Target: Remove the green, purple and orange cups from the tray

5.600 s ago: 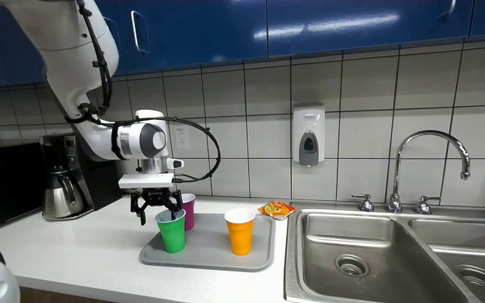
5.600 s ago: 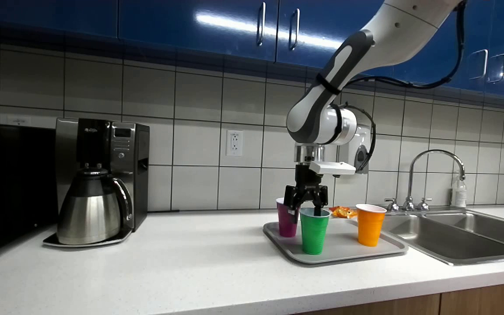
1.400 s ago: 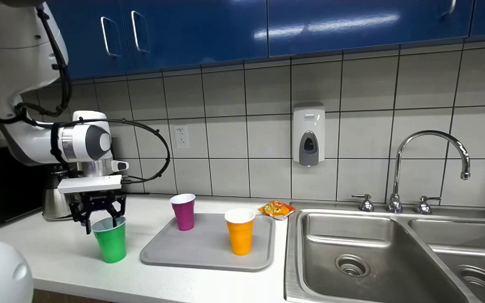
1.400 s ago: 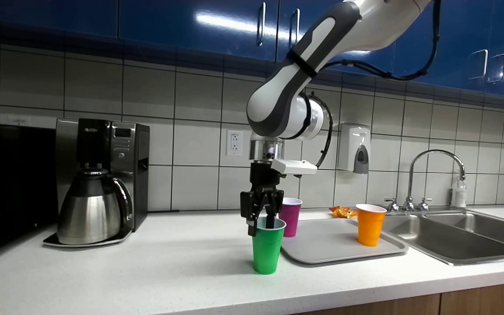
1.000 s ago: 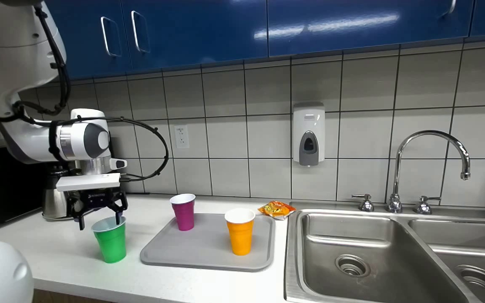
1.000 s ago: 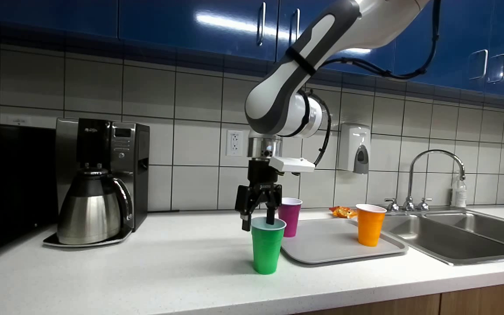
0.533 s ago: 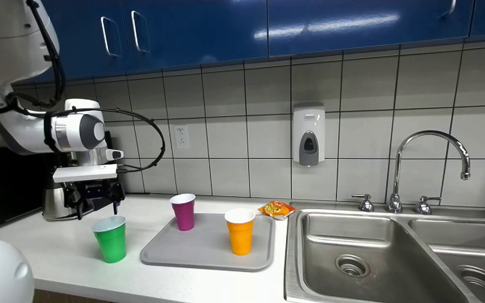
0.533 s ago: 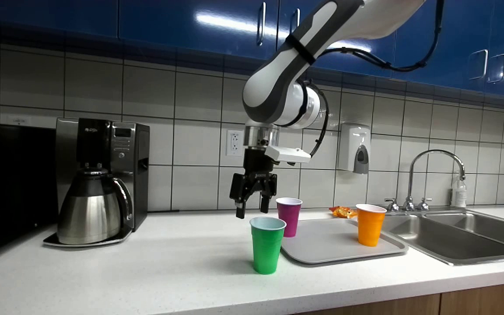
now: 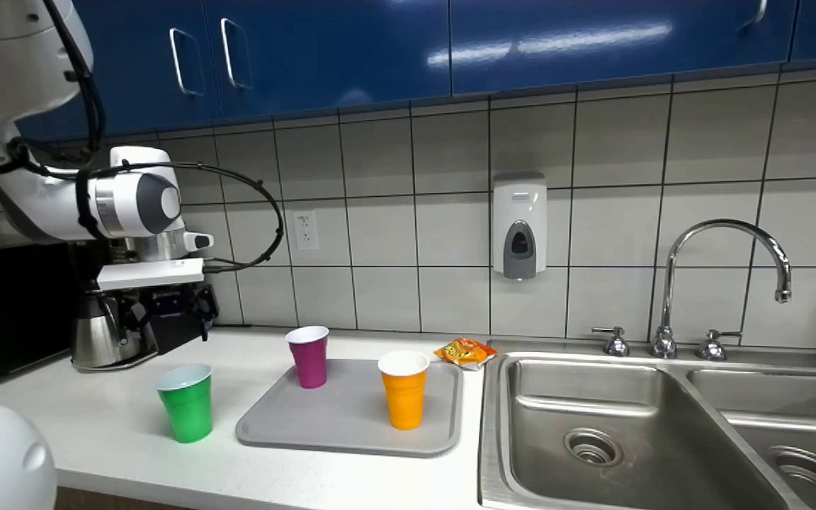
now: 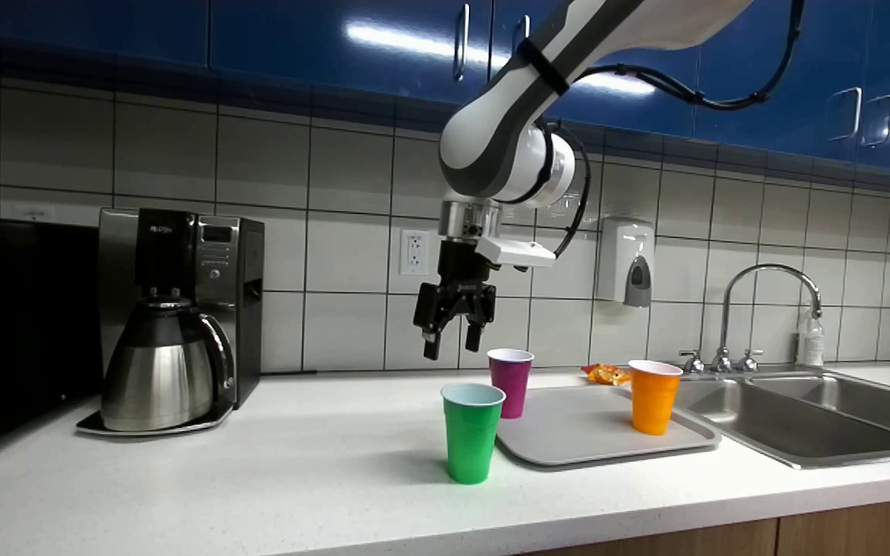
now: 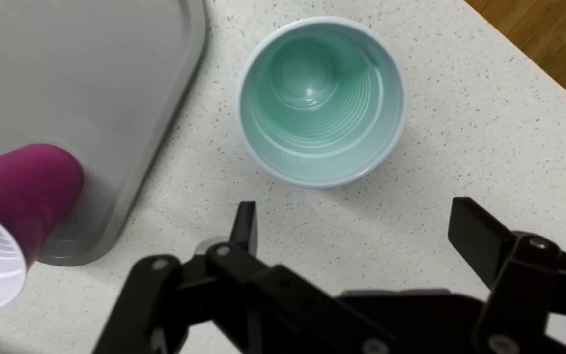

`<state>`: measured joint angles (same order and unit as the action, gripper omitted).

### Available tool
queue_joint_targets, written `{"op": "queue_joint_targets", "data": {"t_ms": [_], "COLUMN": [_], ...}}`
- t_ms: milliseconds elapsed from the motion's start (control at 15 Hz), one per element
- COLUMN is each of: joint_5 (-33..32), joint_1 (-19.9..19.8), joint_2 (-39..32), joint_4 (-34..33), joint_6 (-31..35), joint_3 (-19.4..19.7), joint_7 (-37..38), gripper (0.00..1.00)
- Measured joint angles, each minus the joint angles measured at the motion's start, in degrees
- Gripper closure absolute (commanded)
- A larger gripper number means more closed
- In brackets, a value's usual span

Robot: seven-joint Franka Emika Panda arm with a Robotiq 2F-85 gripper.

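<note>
— Please, which step is it now? From where I stand, the green cup (image 10: 470, 440) is already off the tray (image 10: 588, 428). It stands upright on the counter (image 10: 259, 486), nearer to the front edge than the purple cup (image 10: 513, 392).

— I see the same. The gripper (image 10: 453, 346) hangs above the counter, higher than the green rim; its jaws are spread apart, with nothing between them. So I believe the green one is finished, and the robot is between two cups.

— And what remains?

— Two of three. The purple cup is on the tray, near the back corner away from the sink (image 9: 496, 432). The orange cup (image 9: 406, 398) is also on it, near the front corner on the sink side.

— Then what does the next move call for?

— I would choose the purple one, since it looks nearer. The jaws should come down over its rim, one inside and one outside, pinch, and lift straight up before going sideways. It should be put toward the counter's back edge, I think, so that it does not knock the green one.
</note>
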<state>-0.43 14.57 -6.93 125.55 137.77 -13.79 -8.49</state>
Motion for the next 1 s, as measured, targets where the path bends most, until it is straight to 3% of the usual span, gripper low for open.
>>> {"op": "queue_joint_targets", "data": {"t_ms": [1000], "joint_5": [-10.84], "joint_1": [-3.01], "joint_2": [-0.93], "joint_4": [1.34], "joint_6": [8.21], "joint_3": [7.29], "joint_7": [1.83], "gripper": [0.00]}}
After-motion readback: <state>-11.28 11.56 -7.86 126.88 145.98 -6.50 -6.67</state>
